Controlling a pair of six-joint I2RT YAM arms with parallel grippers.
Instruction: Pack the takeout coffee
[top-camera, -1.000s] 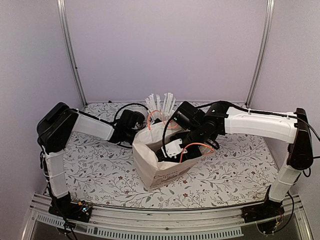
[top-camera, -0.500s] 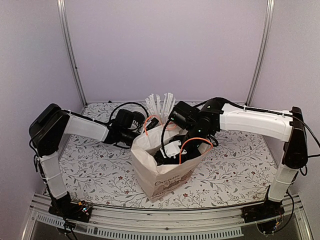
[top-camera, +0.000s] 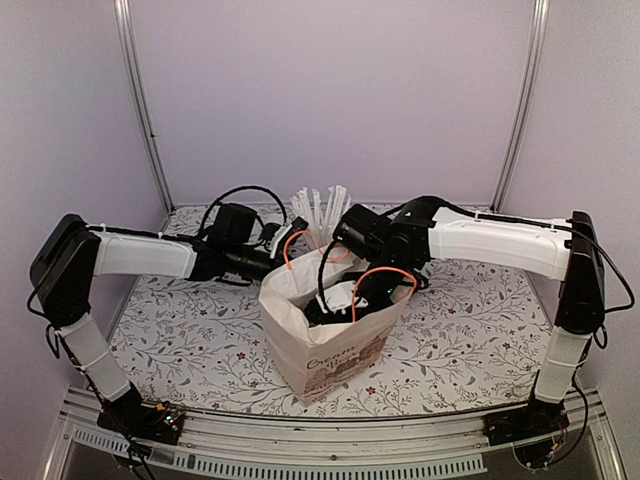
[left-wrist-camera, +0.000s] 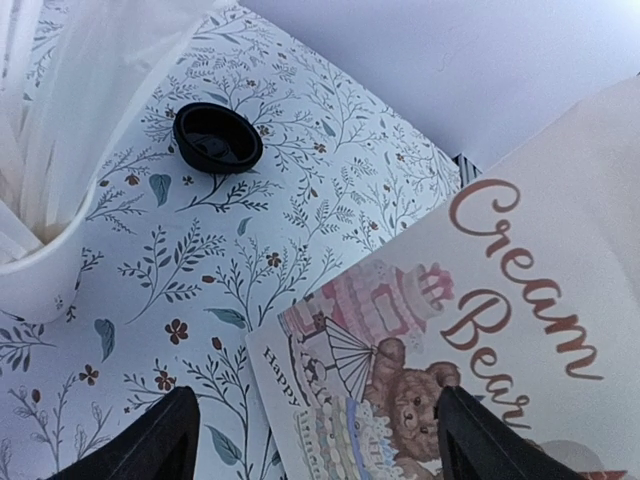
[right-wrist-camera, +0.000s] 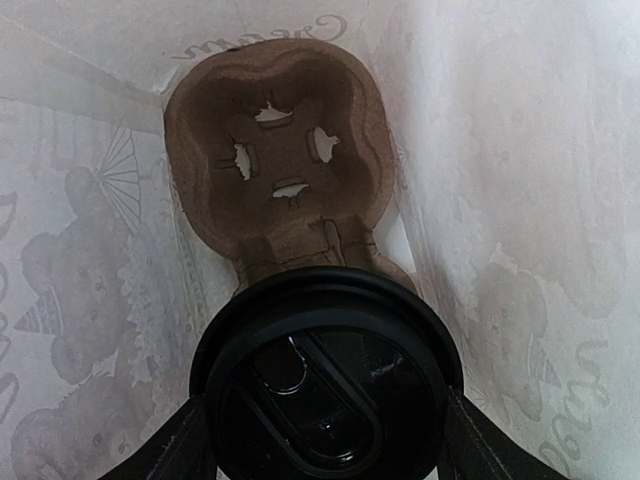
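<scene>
**brewbot_fan:** where are the arms at?

**yam_watcher:** Right arm (top-camera: 490, 240) comes over from the right and dips wrist-down into the bag (top-camera: 320, 350). Left arm (top-camera: 140, 257) is stretched out low across the surface (top-camera: 200, 340), reaching toward the bag's back-left rim.

**brewbot_fan:** and the pincers?

**yam_watcher:** Right pincer (right-wrist-camera: 325, 445) is clamped on the coffee (right-wrist-camera: 325, 385), a finger on each side. It's inside the bag, over one end of the carrier (right-wrist-camera: 280, 150); can't tell if it's seated. Left pincer (left-wrist-camera: 315, 440) is spread wide with nothing gripped, facing the bag's printed side. The stick cup (left-wrist-camera: 40, 270) is just beside it, and there's a loose lid (left-wrist-camera: 217, 137) farther back.
</scene>
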